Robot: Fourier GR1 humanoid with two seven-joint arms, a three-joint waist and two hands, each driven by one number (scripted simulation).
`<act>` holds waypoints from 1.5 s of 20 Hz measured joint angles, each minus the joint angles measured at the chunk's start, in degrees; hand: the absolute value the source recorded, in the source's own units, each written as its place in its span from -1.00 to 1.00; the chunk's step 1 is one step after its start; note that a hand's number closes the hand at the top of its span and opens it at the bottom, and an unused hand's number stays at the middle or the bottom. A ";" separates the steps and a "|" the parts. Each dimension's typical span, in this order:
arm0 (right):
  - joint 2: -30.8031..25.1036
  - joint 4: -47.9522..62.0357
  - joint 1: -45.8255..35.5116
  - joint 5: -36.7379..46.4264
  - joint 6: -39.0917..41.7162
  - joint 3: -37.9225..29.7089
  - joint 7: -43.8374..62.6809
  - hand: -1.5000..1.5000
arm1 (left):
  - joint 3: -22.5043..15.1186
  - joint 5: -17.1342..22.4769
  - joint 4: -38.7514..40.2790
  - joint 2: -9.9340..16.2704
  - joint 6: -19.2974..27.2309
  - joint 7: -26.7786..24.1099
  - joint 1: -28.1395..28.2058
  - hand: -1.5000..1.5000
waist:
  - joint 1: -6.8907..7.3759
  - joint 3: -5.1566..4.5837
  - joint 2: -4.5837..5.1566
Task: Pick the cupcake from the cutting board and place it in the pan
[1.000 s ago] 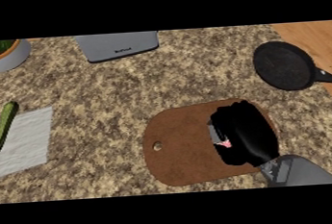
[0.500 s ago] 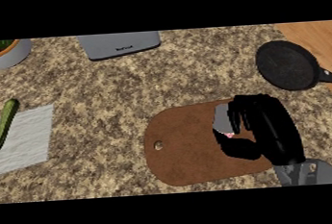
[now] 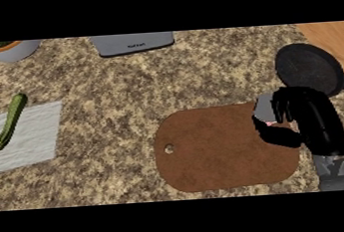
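Table [image 3: 173, 83] is speckled tan-and-brown granite, filling nearly the whole head view. A strip of orange wood [image 3: 334, 36] shows at the top right corner, past the table's edge. Nothing more of the room is visible.

Landmark: the board [image 3: 214, 153], one of it, brown, rounded corners, a small hole near its left edge. It lies flat on the table, lower centre-right.

Counts, placed from the board:
- Pan [image 3: 310, 68]: one, black, round, up and to the right of the board, apart from it. Its handle runs off toward the right edge.
- Cupcake [image 3: 265, 113]: one, at the board's upper right corner, mostly hidden by the robot hand. Only a grey wrapper and a bit of pink below it show. Can't tell whether it rests on the board or is lifted off it.
- Robot hand [image 3: 308, 122]: one in view, the right, black, over the board's right edge. Fingers and thumb are curled round the cupcake, grasping it. The grey forearm [image 3: 341, 173] comes in from the lower right corner.
- Left robot hand: not in view.
- Grey appliance [image 3: 132, 42]: one, well above the board at the top edge, partly cut off.
- Pot [image 3: 8, 49]: one, grey with green in it, far up-left of the board at the top left corner.
- Cloth [image 3: 30, 136]: one, pale grey, well left of the board.
- Green vegetable [image 3: 8, 122]: one, long and thin, lying on the cloth's left part, its upper end past the cloth's top edge.
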 measured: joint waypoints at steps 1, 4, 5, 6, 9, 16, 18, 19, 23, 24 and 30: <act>-0.52 0.90 -0.07 0.01 -0.50 -0.89 -0.81 1.00 | 0.01 -0.28 -0.01 -0.08 -0.07 0.04 -0.35 0.00 | 0.39 -0.02 0.11; -1.41 3.68 -0.05 -0.37 -2.78 -3.92 -3.08 1.00 | 0.14 -0.70 0.00 -0.43 -0.37 0.29 -1.18 0.00 | 1.14 0.02 0.35; -1.63 4.62 -0.20 -0.38 -3.60 -4.95 -3.64 1.00 | 0.15 -0.99 0.00 -0.48 -0.44 0.41 -1.37 0.00 | 1.38 0.03 0.41; -1.82 5.75 -0.20 -0.39 -4.64 -6.09 -4.30 1.00 | 0.20 -1.13 0.06 -0.56 -0.64 0.40 -1.58 0.00 | 1.62 0.04 0.47; -2.23 9.16 -0.64 -0.68 -7.43 -9.28 -6.22 1.00 | 0.28 -1.63 0.08 -0.76 -1.09 0.67 -2.42 0.00 | 2.36 0.07 0.72; -2.46 17.60 -2.14 -3.05 -12.50 -15.50 -11.41 1.00 | 0.32 -2.83 0.15 -1.07 -2.54 1.31 -4.40 0.00 | 4.33 0.18 1.35; -2.74 20.08 -2.82 -3.90 -13.22 -16.95 -13.02 1.00 | 0.32 -3.16 0.10 -1.19 -2.90 1.53 -4.92 0.00 | 4.97 0.19 1.50; -2.78 21.09 -3.21 -4.40 -13.52 -17.56 -13.82 1.00 | 0.36 -3.33 0.11 -1.22 -3.06 1.77 -5.12 0.00 | 5.10 0.21 1.54; -3.28 26.44 -4.10 -5.91 -14.00 -19.73 -16.53 -1.00 | 0.40 -4.21 0.05 -1.36 -3.85 2.07 -6.15 0.00 | 6.21 0.17 1.84; -3.70 28.36 -3.84 -5.91 -13.18 -19.73 -16.67 -1.00 | 0.40 -4.47 -0.10 -1.41 -3.99 2.17 -6.43 0.00 | 6.57 0.12 2.03; -4.76 37.87 -4.67 -7.38 -9.04 -20.23 -18.87 -1.00 | 0.49 -5.47 -0.22 -2.03 -5.03 2.42 -7.97 0.00 | 8.40 0.11 2.55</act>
